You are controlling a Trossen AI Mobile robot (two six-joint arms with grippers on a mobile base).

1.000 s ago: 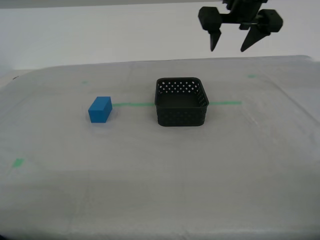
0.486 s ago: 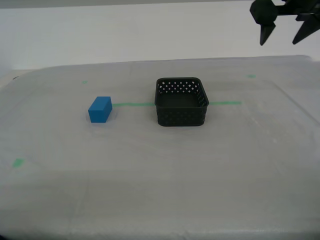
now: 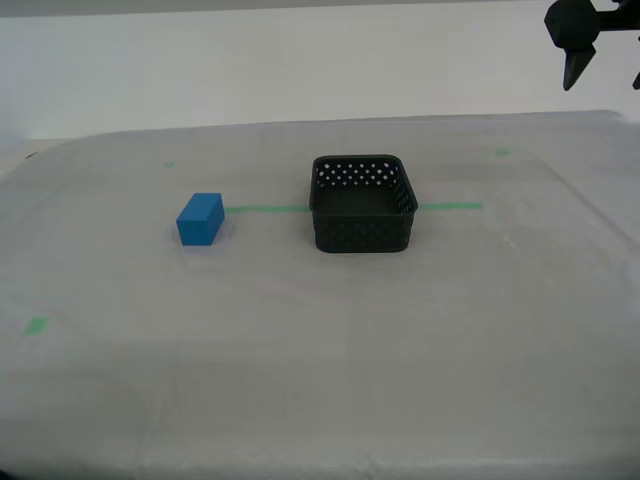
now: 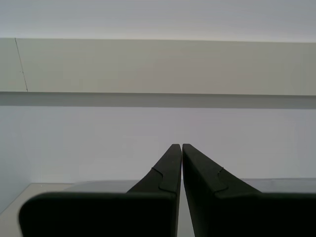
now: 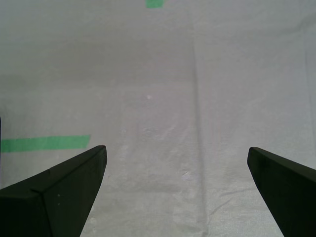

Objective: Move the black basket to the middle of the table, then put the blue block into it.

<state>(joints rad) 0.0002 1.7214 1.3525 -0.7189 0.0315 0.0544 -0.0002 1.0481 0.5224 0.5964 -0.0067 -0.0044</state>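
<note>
In the exterior view the black basket stands upright and empty near the table's middle, across the green tape line. The blue block lies on the cloth toward that view's left, apart from the basket. High at the exterior view's upper right, partly cut off by the frame, hangs my first gripper. In the first wrist view my first gripper is open, with only cloth between its fingers. My second gripper is shut on nothing and faces a pale wall; basket and block are out of both wrist views.
Small green tape bits mark the cloth, and another bit lies near the far edge. The first wrist view shows an end of green tape line and a tape bit. A pale wall rises behind the table.
My first gripper has drifted from above the basket toward the exterior view's upper right, now partly out of frame. Basket and block have not moved.
</note>
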